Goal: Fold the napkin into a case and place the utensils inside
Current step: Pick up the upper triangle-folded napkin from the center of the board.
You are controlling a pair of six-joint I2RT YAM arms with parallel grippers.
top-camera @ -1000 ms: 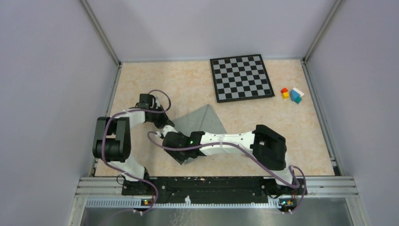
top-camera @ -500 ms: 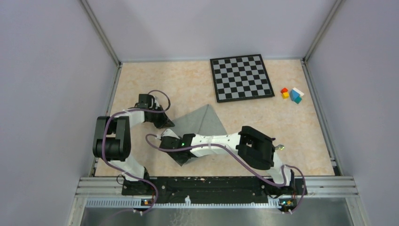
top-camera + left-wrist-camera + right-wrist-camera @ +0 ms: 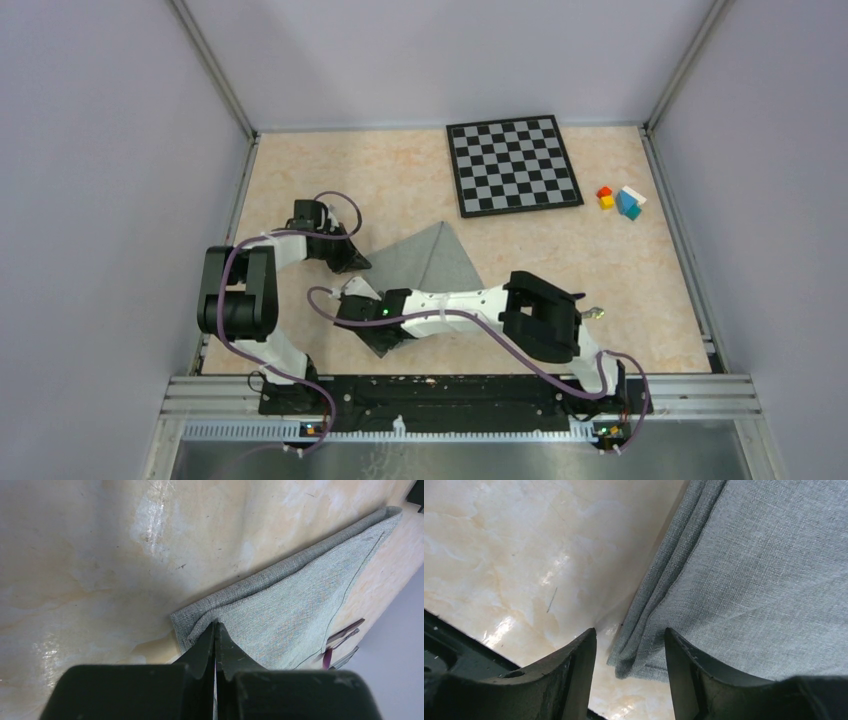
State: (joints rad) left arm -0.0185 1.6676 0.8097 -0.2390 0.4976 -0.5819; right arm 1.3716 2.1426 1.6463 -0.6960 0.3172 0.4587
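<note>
The napkin (image 3: 749, 570) lies folded into a rough rectangle on the counter (image 3: 499, 545). One doubled corner sits between the fingers of the right hand (image 3: 630, 632), which stands partly wide and grips nothing. The left hand (image 3: 215, 627) is closed tight, its tips pressed at another corner just ahead of it; whether cloth is pinched there, I cannot tell. The likely risk is that the right hand catches only the top layer as it closes, or nudges the corner aside, so the fold slides open. If the left tips slip, the whole cloth could drag.
</note>
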